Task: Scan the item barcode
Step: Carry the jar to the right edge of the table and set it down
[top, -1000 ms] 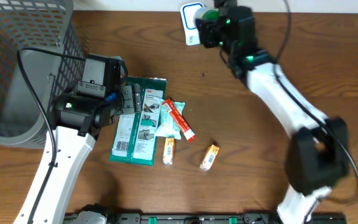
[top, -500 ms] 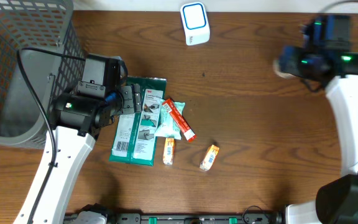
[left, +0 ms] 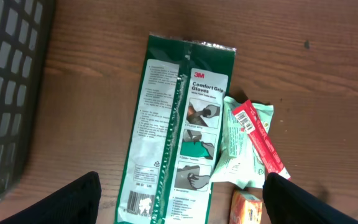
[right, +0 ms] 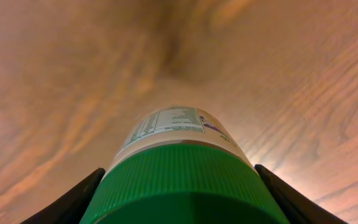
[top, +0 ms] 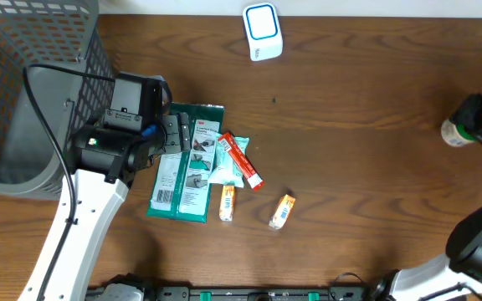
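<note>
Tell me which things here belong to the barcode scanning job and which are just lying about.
Job in hand:
green-capped bottle, held in the right gripper
white and blue scanner, probably

Lying about:
glove pack
pale green pouch
red sachet
orange sachet by the pack
orange sachet lying apart
grey basket

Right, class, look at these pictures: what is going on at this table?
The right pincer grips a green-capped bottle at its cap end, out at the right edge of the table, well away from the white scanner at the top. The left pincer hangs open above the green glove packet. Small sachets lie beside that packet, and a grey basket stands at the left.
</note>
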